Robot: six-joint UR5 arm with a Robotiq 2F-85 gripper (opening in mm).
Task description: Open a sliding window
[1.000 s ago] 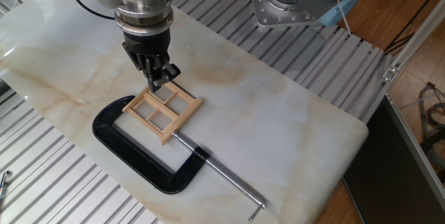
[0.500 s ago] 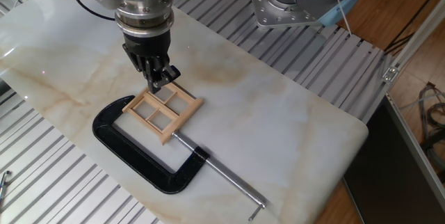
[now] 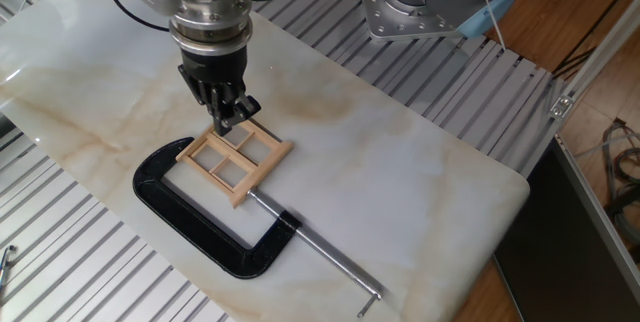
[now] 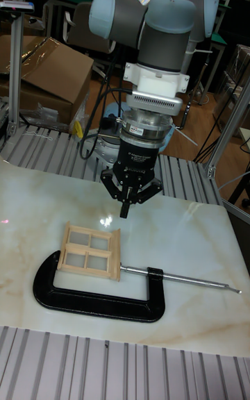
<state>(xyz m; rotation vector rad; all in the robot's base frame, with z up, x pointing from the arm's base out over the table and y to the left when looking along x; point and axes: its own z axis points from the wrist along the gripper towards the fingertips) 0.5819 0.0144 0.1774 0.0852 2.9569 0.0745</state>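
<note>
Gripper point(image 3: 228, 114) hovering well above far edge of sliding window point(image 3: 234, 161), fingers nearly closed, gripping nothing; no contact w/ frame. Window lying flat on marble table point(image 3: 420, 192), pinned in black C-clamp point(image 3: 200, 227). Looks light, thin, fragile wood; not touching sash crossbar.
</note>
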